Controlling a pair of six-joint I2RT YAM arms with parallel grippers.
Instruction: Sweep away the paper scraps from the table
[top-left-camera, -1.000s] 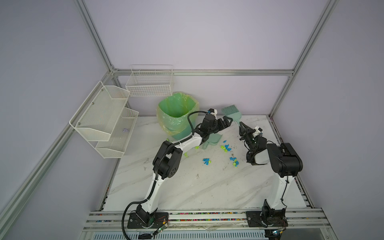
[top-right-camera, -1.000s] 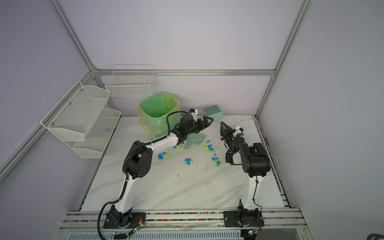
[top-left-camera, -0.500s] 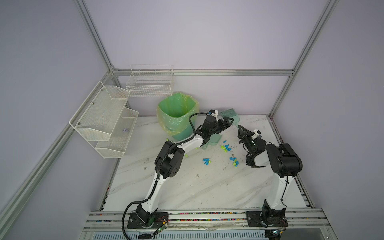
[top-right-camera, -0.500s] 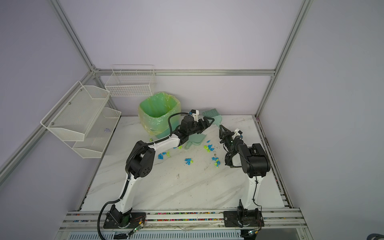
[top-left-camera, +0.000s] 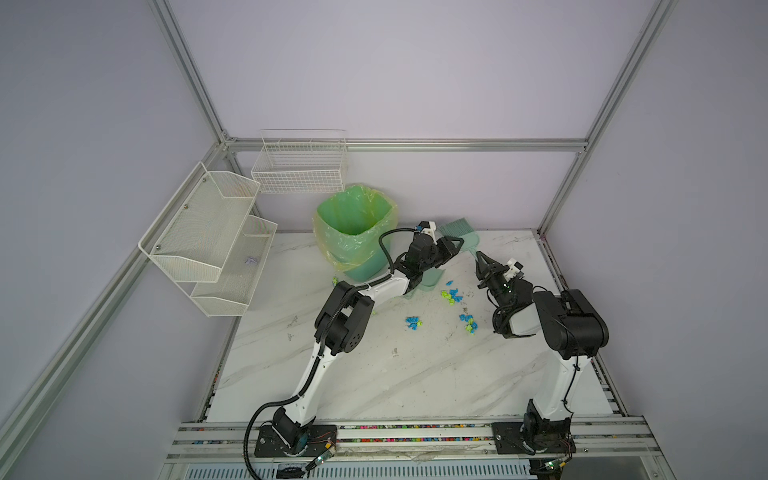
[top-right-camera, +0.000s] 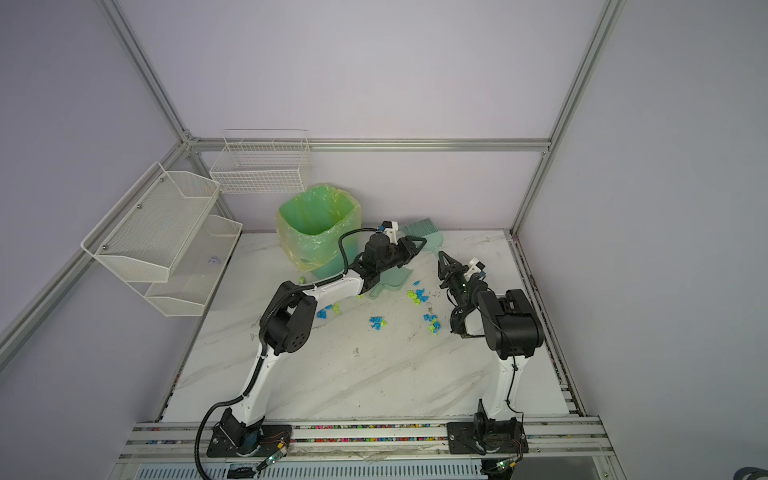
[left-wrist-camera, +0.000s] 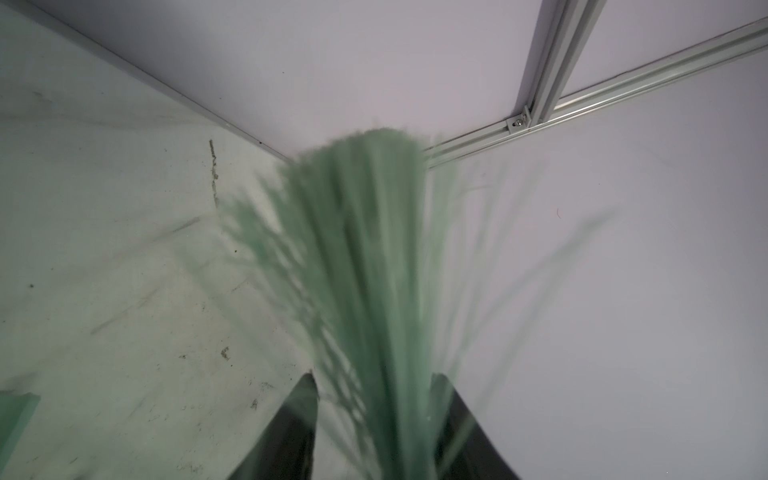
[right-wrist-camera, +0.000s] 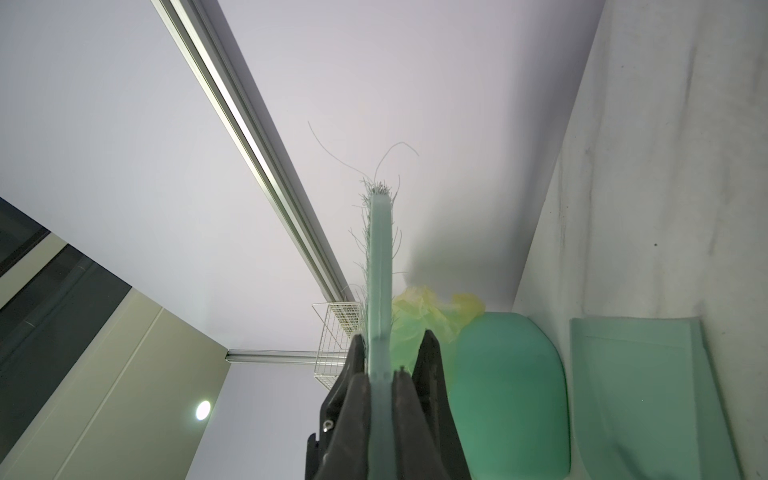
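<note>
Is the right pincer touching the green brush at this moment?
Touching. The right wrist view shows the right pincer closed on the green brush, a finger pressing each side of its handle.

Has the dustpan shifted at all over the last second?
No. The dustpan's visible edge sits just as near the base of the green bin as before, in both top views.
</note>
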